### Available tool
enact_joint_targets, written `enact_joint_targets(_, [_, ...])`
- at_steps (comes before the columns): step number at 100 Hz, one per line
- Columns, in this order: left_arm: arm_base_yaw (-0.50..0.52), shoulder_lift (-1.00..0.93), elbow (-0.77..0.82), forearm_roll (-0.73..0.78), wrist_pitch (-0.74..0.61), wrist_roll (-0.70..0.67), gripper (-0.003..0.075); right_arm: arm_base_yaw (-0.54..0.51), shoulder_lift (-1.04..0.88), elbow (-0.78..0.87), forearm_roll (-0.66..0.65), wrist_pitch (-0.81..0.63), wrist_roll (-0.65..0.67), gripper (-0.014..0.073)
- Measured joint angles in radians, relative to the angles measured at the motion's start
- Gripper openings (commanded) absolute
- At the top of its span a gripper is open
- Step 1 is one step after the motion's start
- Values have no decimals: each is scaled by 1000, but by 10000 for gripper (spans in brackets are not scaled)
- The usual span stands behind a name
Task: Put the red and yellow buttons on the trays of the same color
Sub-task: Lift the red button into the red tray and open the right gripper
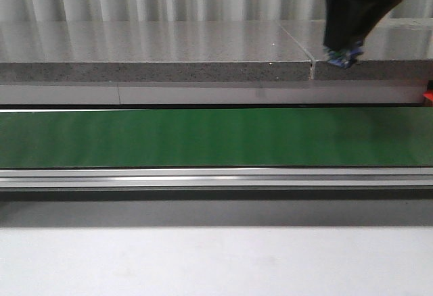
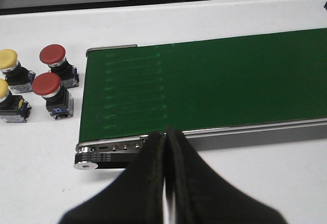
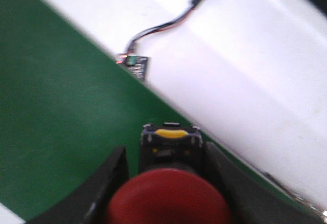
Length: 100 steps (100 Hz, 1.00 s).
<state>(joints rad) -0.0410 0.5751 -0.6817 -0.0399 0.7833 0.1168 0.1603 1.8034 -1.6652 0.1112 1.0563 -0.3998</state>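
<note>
My right gripper (image 3: 164,169) is shut on a red button (image 3: 168,197); its black body with a yellow tab (image 3: 171,141) sticks out between the fingers, above the green belt's edge. In the front view that gripper (image 1: 342,51) hangs at the upper right with the button's blue-tipped base (image 1: 344,58) showing below it. My left gripper (image 2: 166,138) is shut and empty, just off the end of the belt. Beside that end, two red buttons (image 2: 53,55) (image 2: 46,84) and two yellow buttons (image 2: 8,59) (image 2: 2,90) stand on the white table. The trays are out of view.
The green conveyor belt (image 1: 203,137) runs across the front view with a metal rail (image 1: 203,176) along its near side and a grey ledge (image 1: 155,69) behind. A small board on a cable (image 3: 137,63) lies at the belt's edge. Something red-orange (image 1: 428,98) peeks in at the right edge.
</note>
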Motion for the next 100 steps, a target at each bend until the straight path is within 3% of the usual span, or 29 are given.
enact_joint_targets(24, [0,0,0,0,0,0,-21,-295,28,-4,-11,-104,63,148])
enact_joint_targets(40, [0,0,0,0,0,0,-21,-415,92,-5,-13,-159,71,148])
enact_joint_targets(69, [0,0,0,0,0,0,-21,-508,224,-5,-13,-239,135,148])
enact_joint_targets(100, [0,0,0,0,0,0,-21,-524,309,-29,-13,-272,151,148])
